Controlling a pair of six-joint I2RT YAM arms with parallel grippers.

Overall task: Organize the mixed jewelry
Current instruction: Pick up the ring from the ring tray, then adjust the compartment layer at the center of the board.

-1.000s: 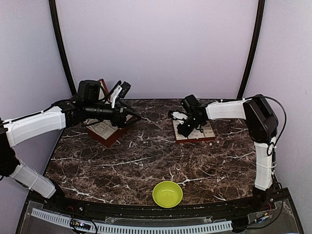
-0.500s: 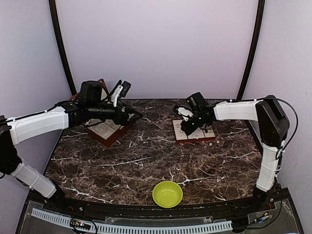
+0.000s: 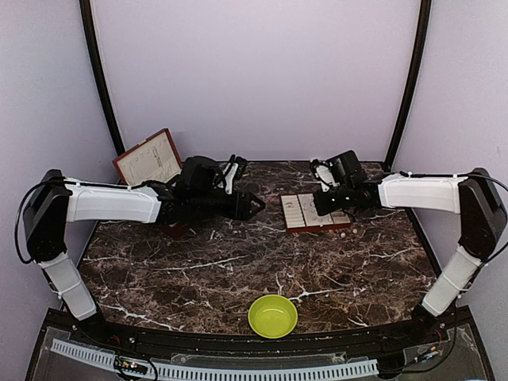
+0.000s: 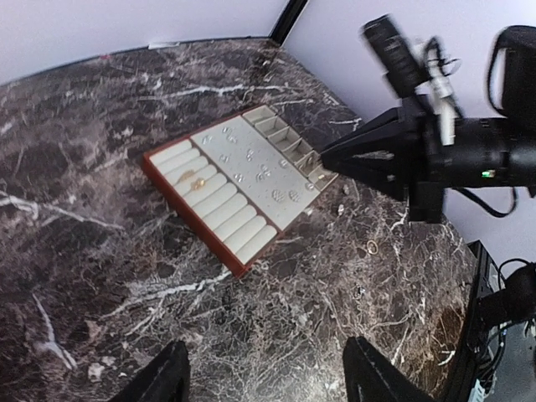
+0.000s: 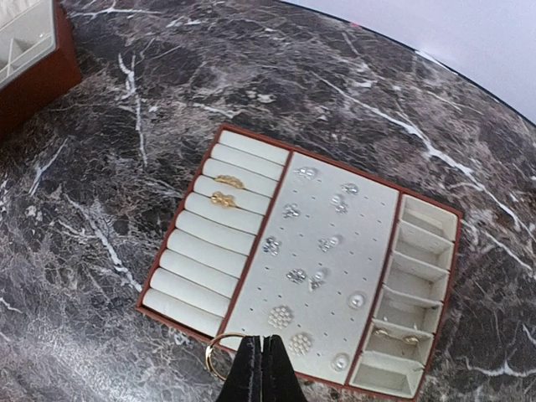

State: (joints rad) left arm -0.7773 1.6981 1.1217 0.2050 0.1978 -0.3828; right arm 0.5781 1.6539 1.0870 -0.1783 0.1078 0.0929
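We see both arms stretched low over the surface (image 3: pixel 238 270): L arm (image 3: pixel 111 204) reaches toward centre, R arm (image 3: pixel 421 192) over the tray (image 5: pixel 368 243). L end effector (image 4: pixel 266 352) gapes wide. R end effector (image 5: pixel 261 364) is pinched tight at the tray's near edge, with the thin hoop (image 5: pixel 207 358) at its tips; we can't tell if it's gripped.

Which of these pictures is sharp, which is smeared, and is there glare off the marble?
Right wrist view: crisp and evenly lit, the tray clear in every row. Left wrist view: the right arm is smeared at its top, and the left tool's own fingers are soft dark shapes at the bottom edge. Top view: soft even light, no strong glare on the table.
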